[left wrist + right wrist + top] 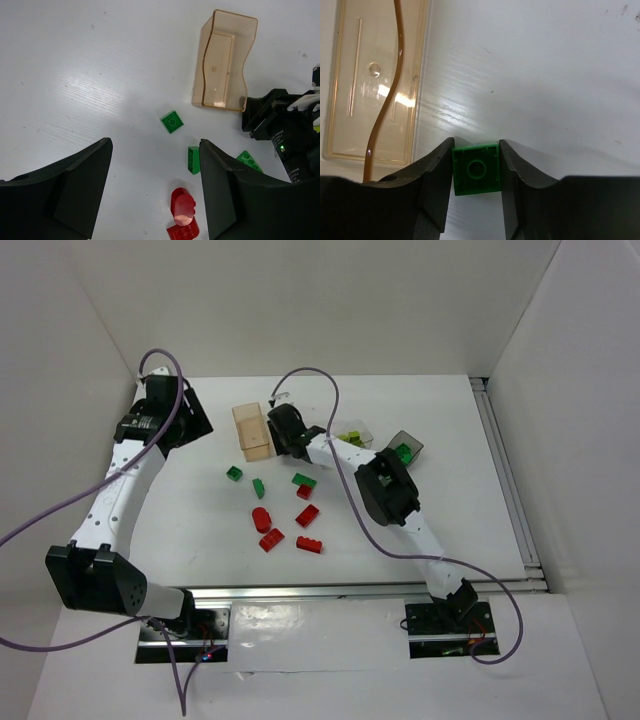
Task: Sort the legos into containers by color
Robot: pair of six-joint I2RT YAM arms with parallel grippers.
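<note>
Far left, left pincer (155, 145) spread wide and empty over the desk (190, 510). Centre, just beside the peach box (252, 430), right pincer (476, 147) clenched on a dark green brick (476, 170), lifted or not hard to tell. Sorting of greens in hand, seemingly; next, likely a release close to where the brick is now.

Brick (476, 169) between right fingers (432, 185), beside box (375, 85).
</note>
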